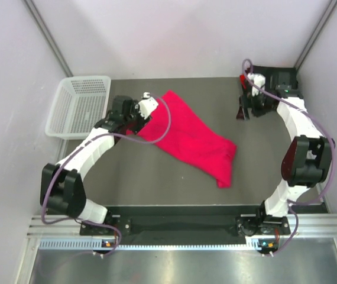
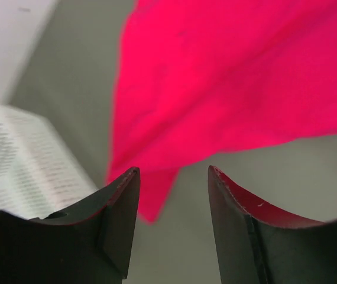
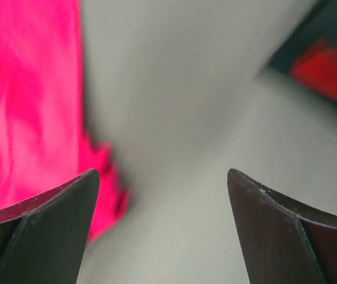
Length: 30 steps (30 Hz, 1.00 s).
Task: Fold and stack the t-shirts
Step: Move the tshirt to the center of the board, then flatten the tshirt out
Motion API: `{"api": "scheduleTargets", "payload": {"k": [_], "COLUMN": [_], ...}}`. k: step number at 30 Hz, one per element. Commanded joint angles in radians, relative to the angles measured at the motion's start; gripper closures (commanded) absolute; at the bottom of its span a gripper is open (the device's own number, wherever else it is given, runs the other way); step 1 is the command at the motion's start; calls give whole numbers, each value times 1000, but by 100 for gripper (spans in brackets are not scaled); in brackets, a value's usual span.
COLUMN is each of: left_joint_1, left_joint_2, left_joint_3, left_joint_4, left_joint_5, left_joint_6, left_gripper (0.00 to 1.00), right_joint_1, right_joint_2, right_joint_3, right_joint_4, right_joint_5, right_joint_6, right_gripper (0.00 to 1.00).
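I am holding my left pincer (image 1: 147, 107) with its fingers apart and nothing between them. It is hovering at the far left edge of the red t-shirt (image 1: 192, 139), and in my left wrist view a corner of that cloth (image 2: 227, 83) is showing behind my fingertips (image 2: 130, 177). I cannot tell whether it is touching them.

The shirt is lying loosely spread on the desk (image 1: 156, 177), running slantwise from the far left toward the near right, with its narrower end bunching there. The white mesh basket (image 1: 77, 106) is sitting at the desk's left edge, just beside my left arm.

I am keeping my right pincer (image 1: 244, 111) wide apart and gripping nothing. It is pointing down near the far right corner, well apart from the shirt, whose edge (image 3: 26, 106) is showing blurred at the left of that wrist view.
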Motion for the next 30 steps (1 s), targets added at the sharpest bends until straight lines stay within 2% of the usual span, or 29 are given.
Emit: {"api": "scheduleTargets", "payload": {"k": [1, 3, 6, 11, 17, 21, 23, 30], "left_joint_1": [3, 3, 7, 23, 82, 121, 131, 165], "left_joint_2": [106, 209, 319, 404, 469, 499, 504, 507], "left_joint_3": [107, 176, 249, 262, 308, 336, 345, 349], "left_joint_4": [-131, -222, -275, -260, -250, -231, -228, -213], "left_joint_5": [180, 240, 224, 109, 95, 83, 73, 69], "left_joint_6": [-289, -318, -367, -351, -319, -312, -314, -328], "left_gripper": [45, 45, 46, 47, 47, 47, 47, 47], "right_joint_1": [7, 8, 24, 149, 342, 448, 500, 568], "right_joint_2": [22, 59, 89, -90, -316, -356, -319, -206], "right_joint_3": [-70, -62, -53, -214, -410, -499, -508, -509], "right_joint_4": [-222, -361, -432, -357, -322, -281, -273, -147], "right_joint_5": [-195, -230, -214, -143, -94, -28, 10, 165], "right_joint_6": [-148, -287, -401, -533, -651, -631, -604, -582], "right_gripper": [12, 19, 24, 24, 24, 20, 21, 21]}}
